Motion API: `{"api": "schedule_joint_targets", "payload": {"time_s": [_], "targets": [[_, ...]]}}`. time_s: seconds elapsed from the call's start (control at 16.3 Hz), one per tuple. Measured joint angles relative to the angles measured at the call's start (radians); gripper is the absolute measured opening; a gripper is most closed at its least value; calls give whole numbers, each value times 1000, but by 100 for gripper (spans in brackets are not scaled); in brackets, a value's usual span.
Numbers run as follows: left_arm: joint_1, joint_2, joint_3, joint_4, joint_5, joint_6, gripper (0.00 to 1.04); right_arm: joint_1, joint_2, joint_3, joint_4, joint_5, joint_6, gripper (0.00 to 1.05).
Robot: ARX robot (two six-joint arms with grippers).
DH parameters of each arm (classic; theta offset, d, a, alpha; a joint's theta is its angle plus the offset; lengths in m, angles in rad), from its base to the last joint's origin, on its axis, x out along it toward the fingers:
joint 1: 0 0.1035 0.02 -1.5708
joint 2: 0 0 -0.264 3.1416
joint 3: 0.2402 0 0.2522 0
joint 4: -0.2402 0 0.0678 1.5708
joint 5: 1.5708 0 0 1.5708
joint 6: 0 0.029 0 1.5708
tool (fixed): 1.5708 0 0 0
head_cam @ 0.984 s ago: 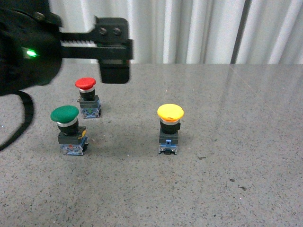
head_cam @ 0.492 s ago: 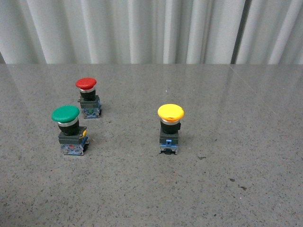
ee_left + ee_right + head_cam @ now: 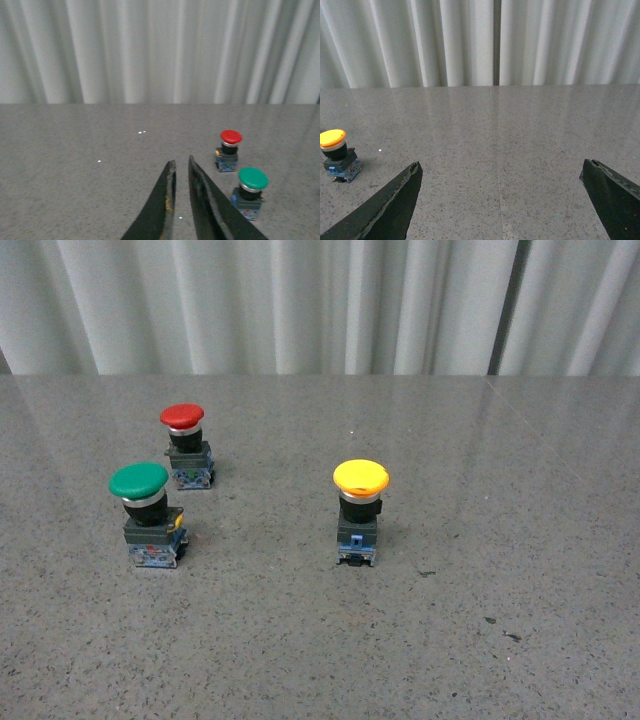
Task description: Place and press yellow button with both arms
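Observation:
The yellow button (image 3: 360, 510) stands upright near the middle of the grey table, with nothing touching it. Neither arm shows in the front view. In the right wrist view the yellow button (image 3: 336, 156) is small and far off to one side of my right gripper (image 3: 500, 167), whose jaws stand wide open with only bare table between them. My left gripper (image 3: 181, 161) is shut with nothing in it, its tips nearly together above the table, and the yellow button is out of that view.
A green-capped button (image 3: 148, 514) and a smaller red-capped button (image 3: 186, 446) stand at the table's left. Both also show beside the left gripper: the green-capped button (image 3: 250, 192) nearer, the red-capped button (image 3: 228, 150) farther. White curtains (image 3: 320, 305) hang behind the table.
Earlier a black arm with a green light hung over the table's left rear in the front view; it has withdrawn out of view. The three buttons have not moved.

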Motion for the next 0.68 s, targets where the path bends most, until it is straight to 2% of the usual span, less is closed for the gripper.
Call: {"api": "schedule_joint_targets", "payload": {"time_s": [0.06,0.55,0.61,0.68], "targets": [[-8,-17,-28,-2,2,-2,2,0,0,0,0,0,0,98],[-3,-136,-119,-39,2,-3,2,0,0,0,0,0,0,98],[-3,-209,-118,-142,2,-3,2,0,0,0,0,0,0,98],[-3,-267,-135,-177,2,-3,2,0,0,0,0,0,0,98]]}}
